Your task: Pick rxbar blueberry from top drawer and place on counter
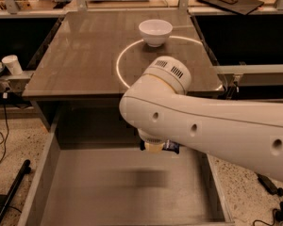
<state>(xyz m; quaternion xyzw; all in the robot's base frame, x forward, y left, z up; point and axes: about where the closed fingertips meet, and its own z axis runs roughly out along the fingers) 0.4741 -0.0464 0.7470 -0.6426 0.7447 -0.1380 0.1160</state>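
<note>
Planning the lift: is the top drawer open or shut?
Open: the top drawer floor lies exposed below the counter; pincer hangs over it.

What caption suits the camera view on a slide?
The gripper hangs over the open top drawer with the rxbar blueberry at it; a white bowl stands on the counter.

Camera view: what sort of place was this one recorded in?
Probably a robotics lab mock-up: a glossy counter over an open top drawer, cables on the speckled floor, cluttered benches behind. The gripper hangs above the drawer, beneath the arm.
</note>
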